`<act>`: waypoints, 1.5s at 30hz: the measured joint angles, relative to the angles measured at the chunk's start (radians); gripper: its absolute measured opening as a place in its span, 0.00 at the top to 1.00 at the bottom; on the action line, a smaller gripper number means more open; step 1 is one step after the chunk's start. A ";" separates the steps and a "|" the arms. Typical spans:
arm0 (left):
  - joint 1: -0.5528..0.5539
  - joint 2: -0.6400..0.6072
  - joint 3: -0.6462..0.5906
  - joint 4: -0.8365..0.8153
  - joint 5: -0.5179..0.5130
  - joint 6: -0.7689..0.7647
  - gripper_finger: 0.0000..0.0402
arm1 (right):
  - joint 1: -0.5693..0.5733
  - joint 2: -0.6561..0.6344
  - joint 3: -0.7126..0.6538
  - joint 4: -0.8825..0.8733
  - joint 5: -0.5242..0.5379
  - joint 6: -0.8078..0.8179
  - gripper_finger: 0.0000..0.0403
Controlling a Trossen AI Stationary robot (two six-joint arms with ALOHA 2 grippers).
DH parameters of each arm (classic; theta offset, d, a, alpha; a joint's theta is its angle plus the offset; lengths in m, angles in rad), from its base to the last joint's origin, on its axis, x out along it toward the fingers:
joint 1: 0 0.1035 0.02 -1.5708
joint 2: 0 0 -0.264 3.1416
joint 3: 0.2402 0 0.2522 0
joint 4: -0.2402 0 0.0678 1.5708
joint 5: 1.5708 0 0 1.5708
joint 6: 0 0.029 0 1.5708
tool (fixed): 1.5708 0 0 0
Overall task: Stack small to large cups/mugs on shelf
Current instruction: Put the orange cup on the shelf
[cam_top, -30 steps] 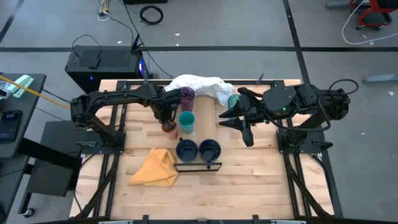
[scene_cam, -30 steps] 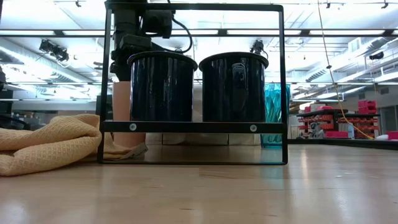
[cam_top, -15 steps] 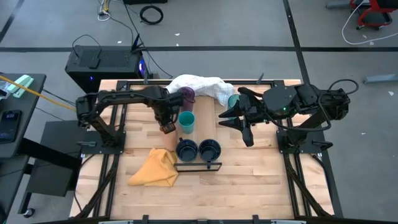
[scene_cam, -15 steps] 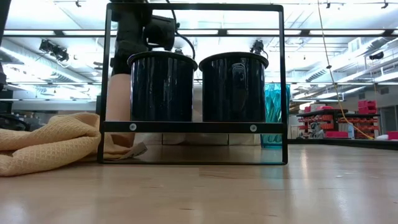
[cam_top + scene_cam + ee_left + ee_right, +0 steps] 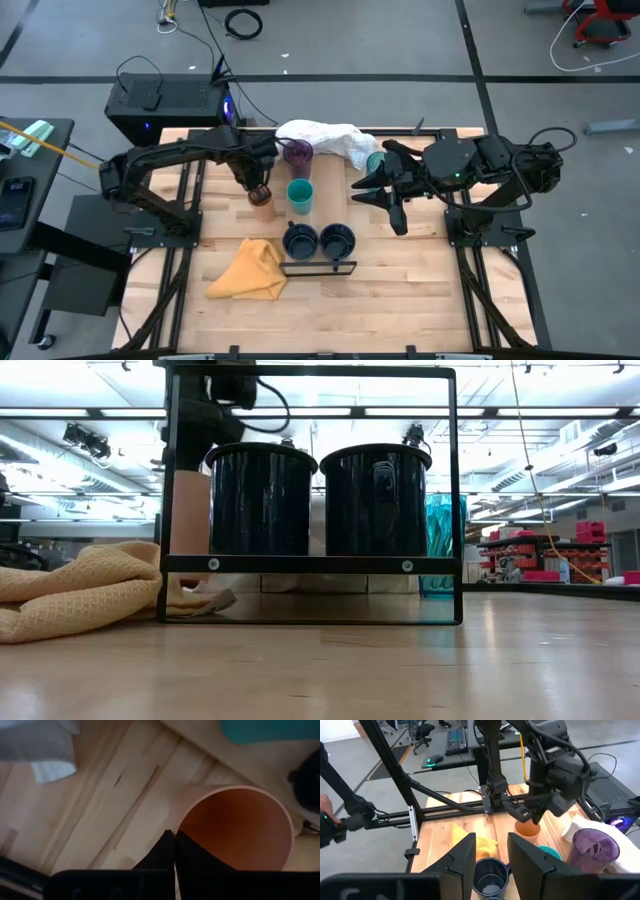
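Left gripper [image 5: 259,190] has its jaws clenched on the rim of the orange cup [image 5: 262,198], one finger inside the cup, one outside. In the low view the cup looks lifted off the table [image 5: 400,290], hanging behind the left part of the shelf frame, tho hard to be 100% sure. It's next to the short teal cup [image 5: 300,195], w/ the purple tumbler [image 5: 298,153] farther back by the white cloth [image 5: 320,137]. Two navy mugs [image 5: 318,240] sit side by side on the shelf [image 5: 318,268], right behind its dark metal rim. Yellow cloth [image 5: 250,270] lies crumpled just left of them. Right gripper [image 5: 372,190] waits off to the right, jaws spread apart, nothing between them. The teal tumbler [image 5: 376,162] is mostly hidden behind that arm.
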 joint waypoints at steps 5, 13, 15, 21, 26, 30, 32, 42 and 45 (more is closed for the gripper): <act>-0.002 -0.085 0.001 -0.035 -0.001 -0.023 0.99 | 0.000 0.000 0.000 -0.002 0.000 -0.002 0.71; -0.038 -0.189 0.190 -0.086 0.002 -0.068 0.99 | 0.000 0.000 0.000 -0.029 0.000 -0.002 0.71; -0.048 -0.182 0.305 -0.119 -0.018 -0.071 0.99 | 0.000 0.000 0.000 -0.029 0.000 -0.002 0.71; -0.065 -0.070 0.661 -0.297 -0.120 -0.056 0.99 | 0.000 0.000 0.000 -0.032 0.000 -0.002 0.71; -0.076 0.059 0.875 -0.342 -0.112 -0.017 0.99 | 0.000 0.000 0.000 -0.034 0.000 0.001 0.71; -0.094 0.175 0.999 -0.343 -0.083 0.018 0.99 | 0.009 -0.001 0.000 -0.035 0.000 0.001 0.71; -0.103 0.230 1.044 -0.343 -0.084 0.035 0.99 | 0.019 -0.004 0.000 -0.039 0.000 0.001 0.71; -0.139 0.388 1.072 -0.278 -0.045 0.086 0.99 | 0.054 -0.030 0.000 -0.058 0.022 0.025 0.71; -0.145 0.401 1.073 -0.227 -0.031 0.084 0.99 | 0.056 -0.033 0.000 -0.057 0.023 0.027 0.71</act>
